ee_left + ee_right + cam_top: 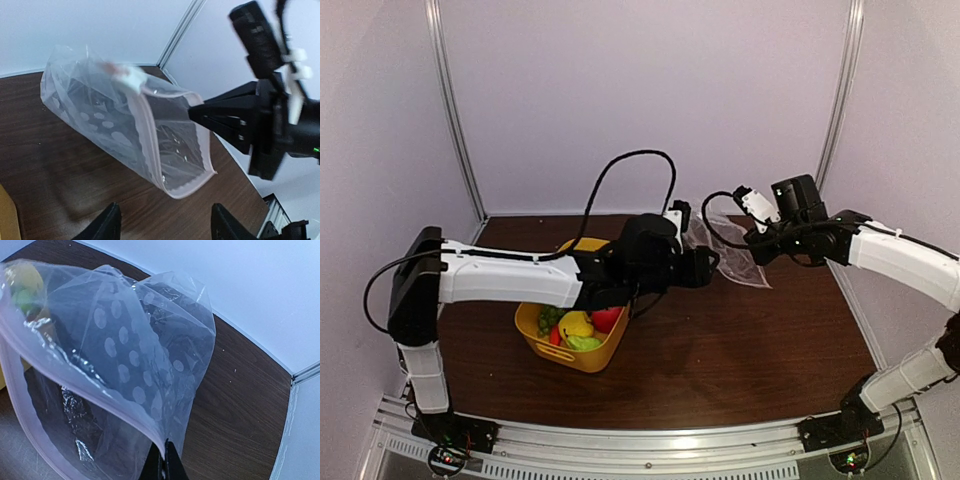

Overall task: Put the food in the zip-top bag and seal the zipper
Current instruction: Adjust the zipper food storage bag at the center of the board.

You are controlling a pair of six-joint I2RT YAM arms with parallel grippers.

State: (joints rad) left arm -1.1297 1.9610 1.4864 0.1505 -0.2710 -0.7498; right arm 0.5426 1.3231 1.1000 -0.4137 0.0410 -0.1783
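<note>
The clear dotted zip-top bag is lifted off the table with its mouth gaping toward my left arm. Its pale zipper rims that opening. My right gripper is shut on the bag's rim, which is pinched between the jaws. My left gripper is open just in front of the mouth, with nothing between its fingers. A blurred red-and-white piece shows at the bag's upper rim; whether it is inside I cannot tell. The food lies in the tub: a yellow lemon, a red apple and green pieces.
The yellow tub stands under my left forearm, near the table's middle. White walls close the back and both sides. My right arm fills the right of the left wrist view, close to the bag's mouth.
</note>
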